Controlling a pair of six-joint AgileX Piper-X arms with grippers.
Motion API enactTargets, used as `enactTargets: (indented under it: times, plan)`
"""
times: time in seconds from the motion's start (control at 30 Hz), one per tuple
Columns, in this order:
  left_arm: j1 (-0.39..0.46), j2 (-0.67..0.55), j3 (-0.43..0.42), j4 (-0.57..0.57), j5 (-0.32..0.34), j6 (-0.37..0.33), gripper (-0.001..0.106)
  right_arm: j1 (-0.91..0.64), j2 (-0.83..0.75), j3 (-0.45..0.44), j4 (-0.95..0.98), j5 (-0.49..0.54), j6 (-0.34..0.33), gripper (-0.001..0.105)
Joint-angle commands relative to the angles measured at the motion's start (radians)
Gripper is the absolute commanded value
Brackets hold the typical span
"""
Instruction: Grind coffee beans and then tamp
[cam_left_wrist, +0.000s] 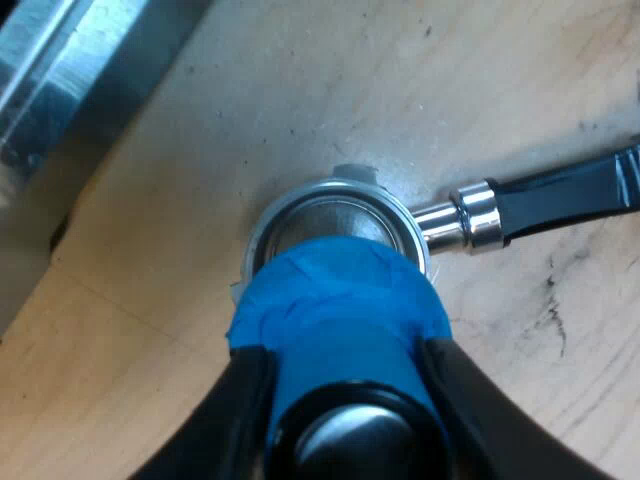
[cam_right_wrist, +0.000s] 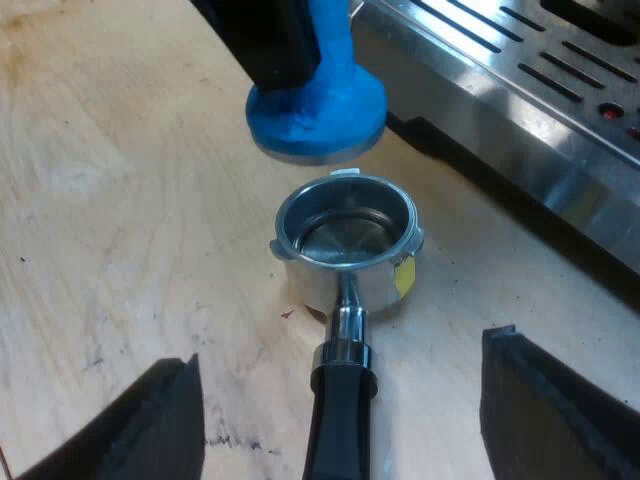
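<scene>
The metal holder (cam_right_wrist: 348, 235) lies on the wooden table, its basket showing a bare shiny bottom and its dark handle (cam_right_wrist: 340, 420) pointing away from the espresso machine. A blue tamper (cam_right_wrist: 318, 110) hangs just above the basket's far rim, clear of it. My left gripper (cam_left_wrist: 345, 365) is shut on the tamper (cam_left_wrist: 335, 300), whose base hides part of the basket (cam_left_wrist: 335, 215). My right gripper (cam_right_wrist: 342, 350) is open, a finger on either side of the handle with wide gaps to it.
The espresso machine's slotted steel drip tray (cam_right_wrist: 520, 90) runs close behind the holder and tamper. Its metal edge (cam_left_wrist: 70, 60) also shows beyond the basket. Bare wooden tabletop (cam_right_wrist: 120, 200) lies around the holder.
</scene>
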Motion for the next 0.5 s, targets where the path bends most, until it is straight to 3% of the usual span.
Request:
enactTargets:
  times: [0.03,0.5]
  plan:
    - [-0.007,-0.001,-0.002,-0.012,-0.016,-0.005,0.000,0.000,-0.008,-0.003,-0.014,-0.010,-0.008,0.061]
    - [-0.007,0.001,-0.002,-0.049,0.029,-0.005,0.000,0.000,-0.008,-0.003,-0.014,-0.010,-0.008,0.061]
